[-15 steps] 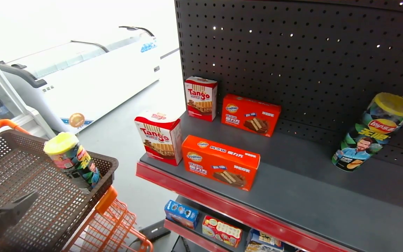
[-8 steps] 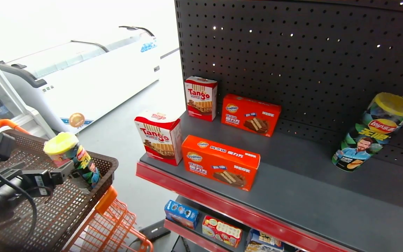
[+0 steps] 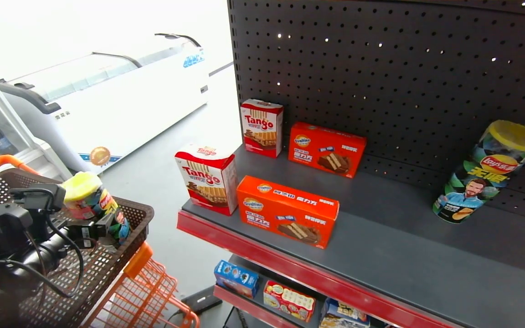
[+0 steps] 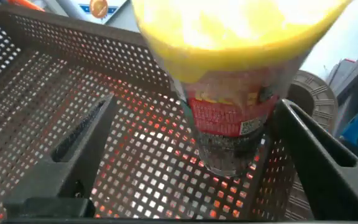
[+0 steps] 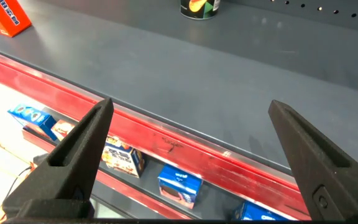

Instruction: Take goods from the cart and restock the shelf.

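Observation:
A chip can (image 3: 90, 200) with a yellow lid stands in the brown basket (image 3: 140, 214) on top of the orange cart (image 3: 153, 284). My left gripper (image 3: 102, 228) is at the can's lower half. In the left wrist view the can (image 4: 229, 124) stands between the two fingers of the left gripper (image 4: 194, 106), which is open with a gap on each side. My right gripper (image 5: 191, 107) is open and holds nothing, hovering over the red front edge of the grey shelf (image 5: 241, 68). A second chip can (image 3: 486, 173) stands in front of the pegboard at the shelf's far right.
On the shelf's left half stand two wafer boxes (image 3: 208, 178) (image 3: 261, 127) and two orange boxes (image 3: 287, 210) (image 3: 326, 148). The lower shelf (image 3: 285, 298) holds several small packs. A white chest freezer (image 3: 107, 100) stands behind the cart.
My left arm has come down and moved forward over the basket, bringing its open fingers to either side of the chip can. The shelf goods have not moved.

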Robot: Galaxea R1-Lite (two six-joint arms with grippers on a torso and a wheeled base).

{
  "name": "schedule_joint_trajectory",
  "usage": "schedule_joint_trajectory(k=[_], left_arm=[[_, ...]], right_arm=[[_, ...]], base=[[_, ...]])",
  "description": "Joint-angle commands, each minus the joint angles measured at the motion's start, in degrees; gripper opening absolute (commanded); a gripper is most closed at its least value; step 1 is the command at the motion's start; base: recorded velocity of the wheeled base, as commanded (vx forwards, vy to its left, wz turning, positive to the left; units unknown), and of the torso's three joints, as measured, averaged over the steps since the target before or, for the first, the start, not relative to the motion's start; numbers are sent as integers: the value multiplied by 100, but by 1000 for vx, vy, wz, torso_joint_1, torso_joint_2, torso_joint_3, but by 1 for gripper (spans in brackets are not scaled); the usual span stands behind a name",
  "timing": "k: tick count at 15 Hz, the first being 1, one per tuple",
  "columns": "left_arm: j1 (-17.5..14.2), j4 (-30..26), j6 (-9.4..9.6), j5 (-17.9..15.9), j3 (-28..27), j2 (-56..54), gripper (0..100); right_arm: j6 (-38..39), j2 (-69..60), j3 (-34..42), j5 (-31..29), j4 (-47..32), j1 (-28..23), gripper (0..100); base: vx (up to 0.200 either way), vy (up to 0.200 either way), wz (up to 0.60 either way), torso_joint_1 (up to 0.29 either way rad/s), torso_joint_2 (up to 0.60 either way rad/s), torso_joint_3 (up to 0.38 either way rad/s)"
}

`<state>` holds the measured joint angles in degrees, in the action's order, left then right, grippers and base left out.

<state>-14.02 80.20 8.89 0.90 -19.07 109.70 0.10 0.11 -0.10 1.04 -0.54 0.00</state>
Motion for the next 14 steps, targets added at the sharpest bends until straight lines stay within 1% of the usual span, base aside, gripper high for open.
schedule_joint_trajectory(k=[1,2,5,6,7,8,10,12,14], left_arm=[[22,75,-36,-11,-370,561,100],[101,66,-45,-20,-633,754,100],[101,83,-54,-20,-880,1009,100],[119,101,-89,-20,-976,1062,100],[154,101,-177,-20,-1073,1071,0],[198,75,-282,-20,-1231,1071,0],[224,4,-300,-29,-1319,1044,0],[391,4,-326,-20,-1372,974,0],[567,-31,-326,-29,-1416,508,0]], right_arm=[[-1,7,1,2,1,0,100],[-1,7,1,2,1,0,100],[-1,7,1,2,1,0,100],[-1,7,1,2,1,0,100],[-1,7,1,2,1,0,100],[-1,7,1,2,1,0,100],[-1,7,1,2,1,0,100],[-1,7,1,2,1,0,100],[-1,7,1,2,1,0,100]], base=[[0,0,0,0,0,0],[0,0,0,0,0,0],[0,0,0,0,0,0],[0,0,0,0,0,0],[0,0,0,0,0,0],[0,0,0,0,0,0],[0,0,0,0,0,0],[0,0,0,0,0,0],[0,0,0,0,0,0]])
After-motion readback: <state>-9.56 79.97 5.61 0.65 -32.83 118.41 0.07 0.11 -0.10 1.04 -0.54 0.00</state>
